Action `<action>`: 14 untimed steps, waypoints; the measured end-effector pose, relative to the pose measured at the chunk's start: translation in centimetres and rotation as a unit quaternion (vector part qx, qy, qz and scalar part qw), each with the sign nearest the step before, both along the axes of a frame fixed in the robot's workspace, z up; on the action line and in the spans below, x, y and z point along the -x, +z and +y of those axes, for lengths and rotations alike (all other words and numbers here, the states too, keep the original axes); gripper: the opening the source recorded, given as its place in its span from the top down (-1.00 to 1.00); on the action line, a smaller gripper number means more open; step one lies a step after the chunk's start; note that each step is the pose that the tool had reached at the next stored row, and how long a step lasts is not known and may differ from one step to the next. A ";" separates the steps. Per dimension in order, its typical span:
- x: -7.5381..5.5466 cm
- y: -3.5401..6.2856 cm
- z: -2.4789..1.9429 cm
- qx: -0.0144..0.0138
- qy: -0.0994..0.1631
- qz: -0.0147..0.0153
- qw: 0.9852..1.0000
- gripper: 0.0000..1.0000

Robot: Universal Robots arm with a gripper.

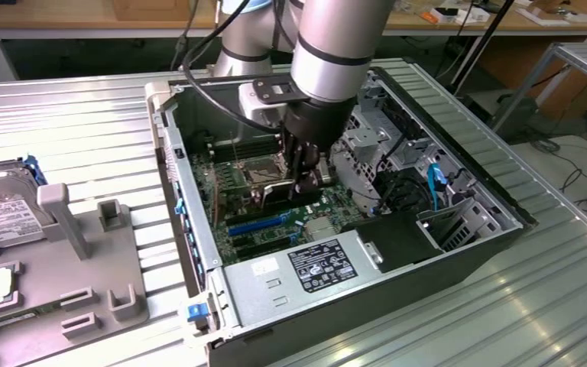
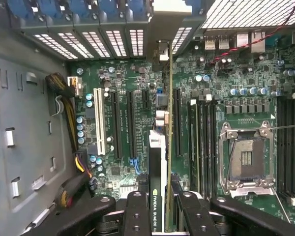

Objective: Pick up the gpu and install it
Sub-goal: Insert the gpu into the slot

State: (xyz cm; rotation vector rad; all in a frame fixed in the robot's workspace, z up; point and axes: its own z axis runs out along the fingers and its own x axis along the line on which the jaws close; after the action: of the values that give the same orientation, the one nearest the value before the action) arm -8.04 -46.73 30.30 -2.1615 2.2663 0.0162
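Claw [image 2: 163, 212] clamped on the gpu [image 2: 157, 164], edge-on, motherboard [image 2: 123, 81] slots right beyond the claw. The card looks light, stiff and fragile, best gripped by its flat faces.

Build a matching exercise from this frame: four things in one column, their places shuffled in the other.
1 gpu
2 hard drive
3 power supply
4 CPU socket

A outside the case, at the exterior view's left
B on the motherboard, framed in silver
C held in the gripper
D labelled silver box inside the case

Pairs: 1-C, 2-A, 3-D, 4-B
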 end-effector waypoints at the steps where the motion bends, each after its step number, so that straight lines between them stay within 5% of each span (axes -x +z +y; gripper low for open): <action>1: 0.0 -0.21 0.01 0.000 0.000 0.000 1.000 0.47; 4: 0.1 -1.06 0.08 0.000 0.000 -0.001 1.000 0.47; 14: 1.2 -1.72 0.38 0.000 0.000 -0.006 1.000 0.47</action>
State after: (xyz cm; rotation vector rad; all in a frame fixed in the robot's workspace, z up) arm -9.20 -46.35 28.58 -2.1555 2.2599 0.0029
